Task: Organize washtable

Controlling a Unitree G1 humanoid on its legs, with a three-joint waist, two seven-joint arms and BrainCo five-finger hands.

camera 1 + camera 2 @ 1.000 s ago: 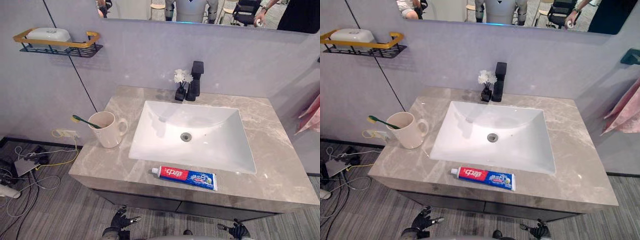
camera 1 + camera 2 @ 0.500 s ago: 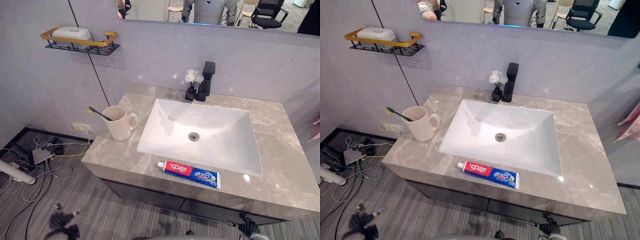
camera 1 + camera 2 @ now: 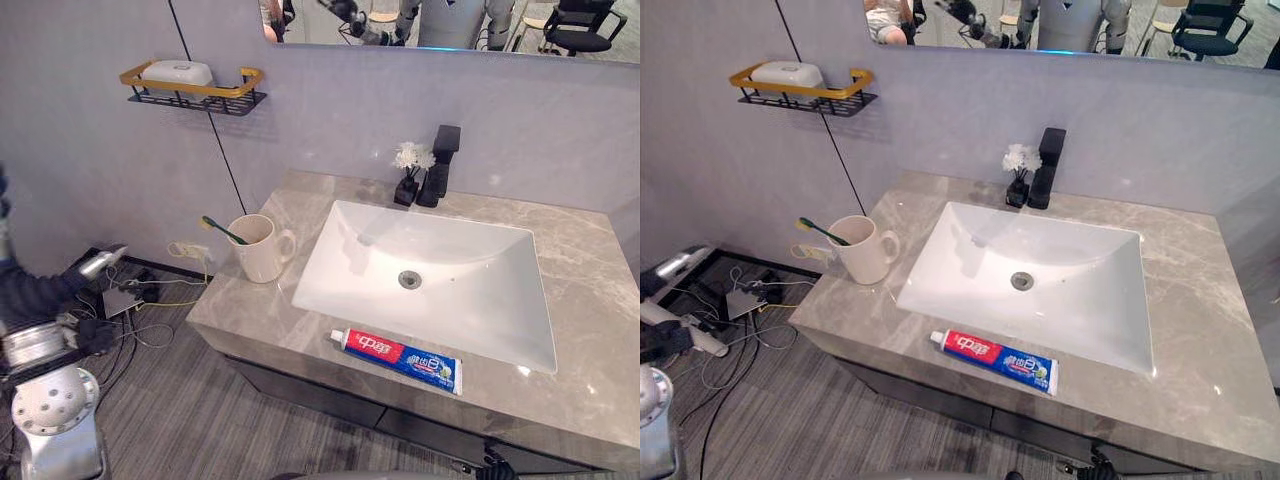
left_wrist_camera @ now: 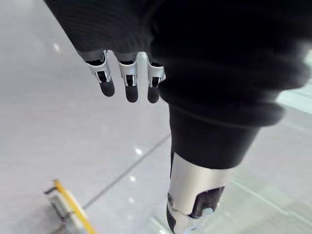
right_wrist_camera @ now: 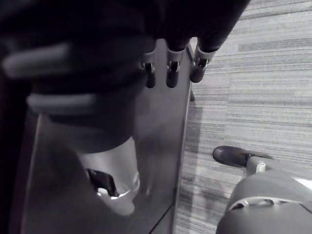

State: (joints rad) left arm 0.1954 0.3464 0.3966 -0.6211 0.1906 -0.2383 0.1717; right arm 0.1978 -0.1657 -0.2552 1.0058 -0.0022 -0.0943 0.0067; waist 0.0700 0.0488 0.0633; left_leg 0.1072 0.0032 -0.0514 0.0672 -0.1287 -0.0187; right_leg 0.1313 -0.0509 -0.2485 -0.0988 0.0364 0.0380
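Note:
A cream mug (image 3: 262,250) with a green toothbrush (image 3: 222,229) in it stands on the grey marble counter (image 3: 590,300), left of the white sink (image 3: 440,275). A red and blue toothpaste tube (image 3: 400,358) lies flat by the counter's front edge. My left hand (image 3: 97,264) is raised at the far left, off the counter and well away from the mug. Its fingers (image 4: 127,83) are straight and hold nothing. My right hand (image 5: 169,73) hangs low before the cabinet front, fingers relaxed and empty.
A black faucet (image 3: 441,163) and a small vase of white flowers (image 3: 409,168) stand behind the sink. A wall shelf (image 3: 195,92) with a gold rim holds a white soap box (image 3: 176,72). Wires and a socket lie on the floor at left.
The camera has swung, so the washtable sits further right in view. My left arm has risen from below the counter's front to the far left. The things on the counter have not moved.

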